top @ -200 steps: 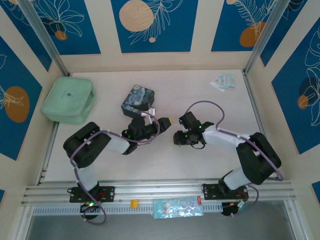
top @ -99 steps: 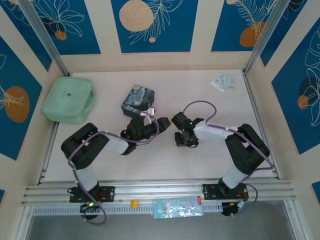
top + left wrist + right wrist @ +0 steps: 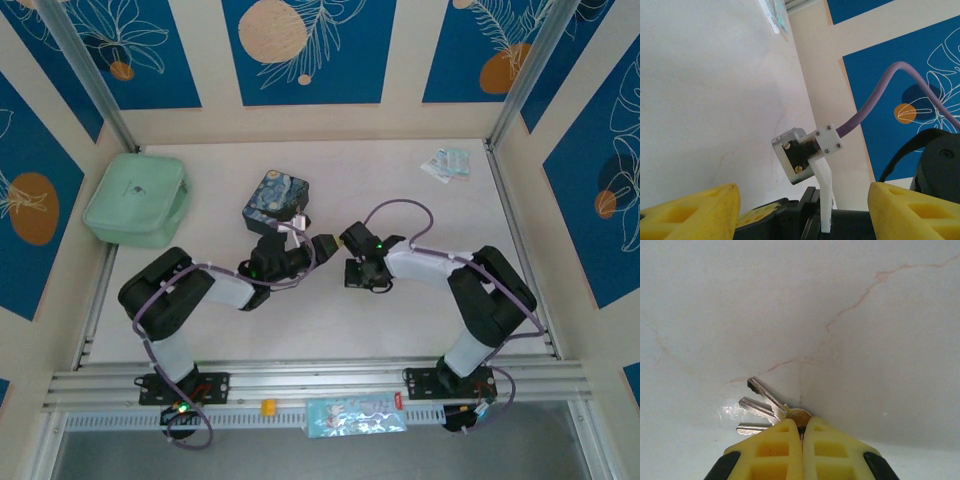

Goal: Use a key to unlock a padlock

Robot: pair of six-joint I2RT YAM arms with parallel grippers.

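My right gripper [image 3: 801,432] is shut on the head of the key bunch [image 3: 762,407]. Three thin silvery keys fan out to the left of the yellow fingertips, just above the pale marbled table [image 3: 865,330]. In the top view the right gripper [image 3: 353,277] points down at mid-table, close to my left gripper [image 3: 324,243]. My left gripper [image 3: 800,210] is open, its yellow fingers [image 3: 690,210] wide apart with nothing held between them. Beyond them is the right arm's wrist camera [image 3: 797,160] on its purple cable. The padlock is hidden.
A starry-night tin [image 3: 275,200] stands just behind the left wrist. A mint green case [image 3: 137,198] lies at the far left. A small packet [image 3: 445,163] sits at the back right corner. Another packet [image 3: 355,415] and a yellow block [image 3: 268,406] rest on the front rail.
The right wrist has swung left towards the left gripper and turned its gripper downward. The left gripper has drawn back slightly to the left.
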